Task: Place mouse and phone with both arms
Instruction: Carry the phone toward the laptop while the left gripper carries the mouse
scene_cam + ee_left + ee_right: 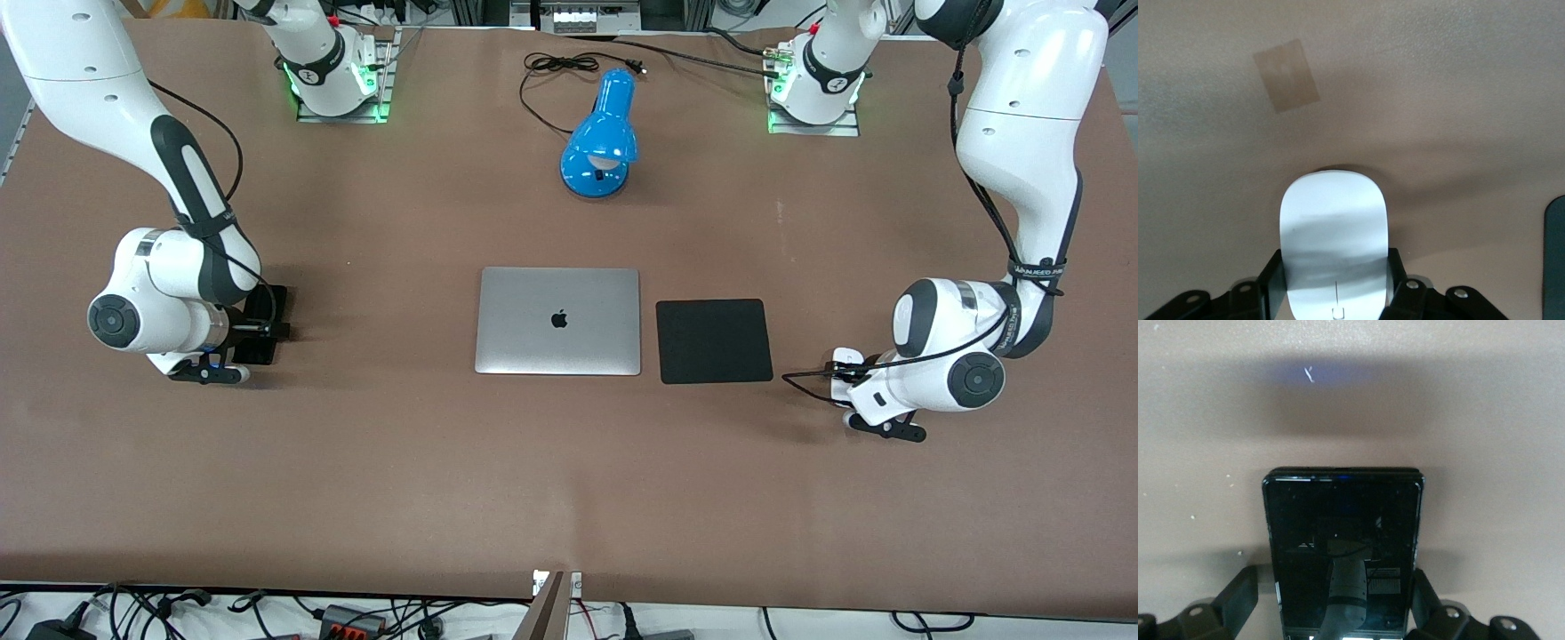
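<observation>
One grasp holds: left hand (1335, 293) grips the mouse (1335, 240) at the laptop's (558, 320) 3 o'clock end, right hand (1341, 613) is closing on the phone (1341, 547) at 9 o'clock; lift both level off the desk (569, 498), squeezing steadily

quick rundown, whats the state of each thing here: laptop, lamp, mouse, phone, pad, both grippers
laptop: lid closed, flat on the table.
lamp: unplugged, cord loose.
mouse: clamped between the fingers.
phone: screen dark, not yet gripped by its long edges.
mouse pad: flat, bare, beside the laptop.
left gripper: shut on the mouse.
right gripper: open around the phone.
</observation>
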`<state>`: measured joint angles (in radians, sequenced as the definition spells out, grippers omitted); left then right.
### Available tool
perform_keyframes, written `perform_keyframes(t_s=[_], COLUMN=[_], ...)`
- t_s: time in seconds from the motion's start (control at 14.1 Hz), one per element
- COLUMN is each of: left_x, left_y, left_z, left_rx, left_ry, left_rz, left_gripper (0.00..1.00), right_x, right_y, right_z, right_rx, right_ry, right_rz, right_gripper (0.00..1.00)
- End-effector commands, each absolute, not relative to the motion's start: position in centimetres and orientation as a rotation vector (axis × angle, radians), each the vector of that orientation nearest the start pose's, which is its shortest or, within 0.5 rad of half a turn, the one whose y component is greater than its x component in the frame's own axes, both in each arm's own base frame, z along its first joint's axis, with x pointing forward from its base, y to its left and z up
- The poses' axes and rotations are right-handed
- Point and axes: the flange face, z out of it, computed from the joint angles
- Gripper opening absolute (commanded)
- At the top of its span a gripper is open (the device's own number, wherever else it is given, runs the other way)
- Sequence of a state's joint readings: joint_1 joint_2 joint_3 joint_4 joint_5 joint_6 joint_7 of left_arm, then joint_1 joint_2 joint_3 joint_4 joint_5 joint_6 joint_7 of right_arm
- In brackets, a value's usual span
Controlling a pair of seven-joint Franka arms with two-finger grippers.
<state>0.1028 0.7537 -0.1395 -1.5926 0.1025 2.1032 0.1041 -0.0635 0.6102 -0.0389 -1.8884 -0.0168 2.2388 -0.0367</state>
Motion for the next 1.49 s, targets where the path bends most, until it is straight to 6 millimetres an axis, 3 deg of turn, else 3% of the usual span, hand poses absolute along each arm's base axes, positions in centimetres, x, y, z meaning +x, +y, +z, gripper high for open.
perform_keyframes(t_s=[0.0, 0.14, 0.28, 0.43, 0.57, 0.78, 0.85, 0.99, 1.28, 1.42], left_x=[66.6, 66.6, 65.6, 64.5, 63.8, 63.4, 63.1, 62.4, 62.4, 62.5], left_y=[-3.5, -6.8, -10.8, -15.0, -18.6, -20.5, -21.8, -23.9, -24.1, -23.8], left_z=[20.1, 22.3, 22.8, 22.9, 22.6, 21.2, 21.2, 19.4, 19.3, 19.1], left_rx=[-3.104, -3.087, -3.087, -3.111, -3.119, -3.135, -3.14, -3.149, -3.154, -3.154], left_ry=[0.309, 0.281, 0.249, 0.047, 0.062, 0.088, 0.095, 0.066, 0.052, 0.045], left_rz=[0.406, 0.458, 0.554, 0.59, 0.567, 0.537, 0.525, 0.478, 0.457, 0.46], left_gripper=[0.4, 0.39, 0.4, 0.4, 0.4, 0.4, 0.4, 0.4, 0.4, 0.41], right_x=[59.7, 59.5, 59.4, 59.7, 60.7, 64.0, 64.8, 65.3, 65.4, 65.2], right_y=[-6.0, -6.1, -5.9, -5.9, -5.6, -2.9, -0.9, 2.9, 11.9, 14.2], right_z=[16.0, 15.9, 16.0, 16.5, 18.9, 24.4, 25.8, 26.5, 26.2, 24.9], right_rx=[-3.105, -3.101, -3.096, -3.095, -3.097, -3.075, -3.066, -3.046, -3.017, -3.036], right_ry=[0.062, 0.065, 0.06, 0.039, 0.013, -0.039, -0.08, -0.128, -0.11, -0.048], right_rz=[0.412, 0.436, 0.466, 0.454, 0.437, 0.454, 0.44, 0.402, 0.346, 0.341], right_gripper=[0.79, 0.51, 0.32, 0.28, 0.27, 0.27, 0.27, 0.27, 0.27, 0.27])
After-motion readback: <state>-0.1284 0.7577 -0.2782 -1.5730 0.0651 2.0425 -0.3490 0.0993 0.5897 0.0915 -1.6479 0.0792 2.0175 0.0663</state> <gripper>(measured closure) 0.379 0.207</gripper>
